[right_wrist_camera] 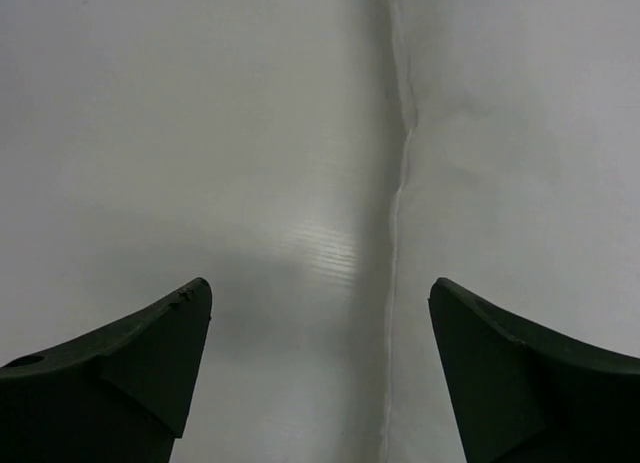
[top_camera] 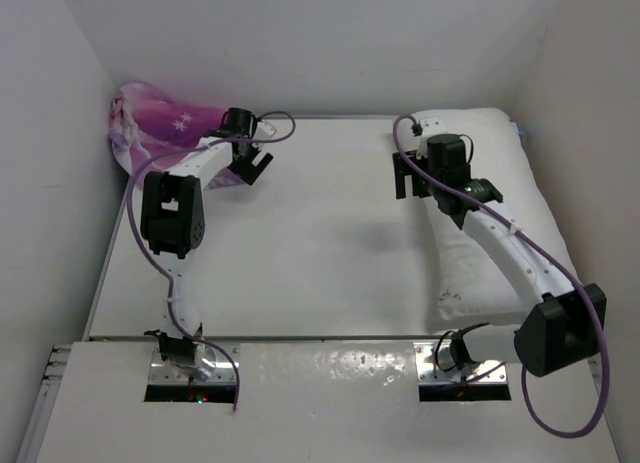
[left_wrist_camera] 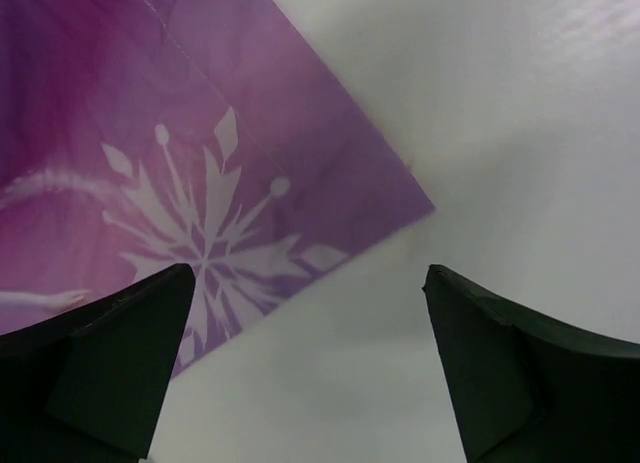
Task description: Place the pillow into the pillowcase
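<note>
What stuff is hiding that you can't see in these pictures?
- Pillowcase opening: top view, the case is bunched in the far corner with the left arm over part of it; left wrist view cuts it off at the frame edge.
- Pillow middle: top view, the right arm lies over it; right wrist view shows only its seamed edge.

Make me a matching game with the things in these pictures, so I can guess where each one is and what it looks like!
Things:
1. pillow
2. pillowcase
3. left gripper
4. right gripper

Descriptions:
A. open, above the corner of purple fabric
B. white, lying along the right side
C. open, above a white seamed edge
D. purple, bunched in the far left corner

Pairs: 1-B, 2-D, 3-A, 4-C
</note>
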`<state>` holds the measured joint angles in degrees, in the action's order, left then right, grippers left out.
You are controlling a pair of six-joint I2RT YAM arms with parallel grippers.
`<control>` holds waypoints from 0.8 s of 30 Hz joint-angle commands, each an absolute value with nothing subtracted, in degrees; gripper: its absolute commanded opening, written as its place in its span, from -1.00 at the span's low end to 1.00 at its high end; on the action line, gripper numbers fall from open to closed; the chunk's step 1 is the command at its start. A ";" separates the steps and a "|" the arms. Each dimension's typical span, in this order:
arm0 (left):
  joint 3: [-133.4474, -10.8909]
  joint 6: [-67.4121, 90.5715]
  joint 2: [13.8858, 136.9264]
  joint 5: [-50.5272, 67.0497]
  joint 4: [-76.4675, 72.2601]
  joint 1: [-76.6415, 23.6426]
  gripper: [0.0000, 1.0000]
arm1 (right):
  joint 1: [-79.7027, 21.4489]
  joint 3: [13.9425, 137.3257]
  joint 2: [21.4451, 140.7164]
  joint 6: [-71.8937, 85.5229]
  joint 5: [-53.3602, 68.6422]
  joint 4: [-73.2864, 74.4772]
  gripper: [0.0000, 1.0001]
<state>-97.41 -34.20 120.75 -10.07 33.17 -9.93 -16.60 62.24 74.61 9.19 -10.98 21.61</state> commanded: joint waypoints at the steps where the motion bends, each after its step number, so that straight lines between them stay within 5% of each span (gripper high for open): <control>1: -103.62 -30.68 125.59 -6.86 33.14 -8.00 0.99 | -19.33 63.37 76.90 6.86 -9.32 16.08 0.76; 7: -101.34 -28.04 130.42 -4.57 30.85 -6.86 0.96 | -25.04 67.14 81.73 4.22 -13.26 18.81 0.77; 11: -101.52 -25.41 132.45 3.56 30.50 -5.71 0.72 | -29.08 68.99 82.27 3.78 -19.32 20.21 0.78; 18: -102.30 -21.10 135.34 16.60 29.44 -3.78 -0.08 | -33.48 64.70 76.39 0.53 -24.43 16.36 0.83; 21: -105.73 -18.20 137.81 16.44 31.55 -3.25 -1.00 | -34.54 62.68 72.88 0.44 -26.45 14.42 0.85; 24: -105.13 -19.68 137.03 14.51 31.73 -3.25 -1.00 | -35.07 60.21 69.71 0.44 -27.42 13.10 0.87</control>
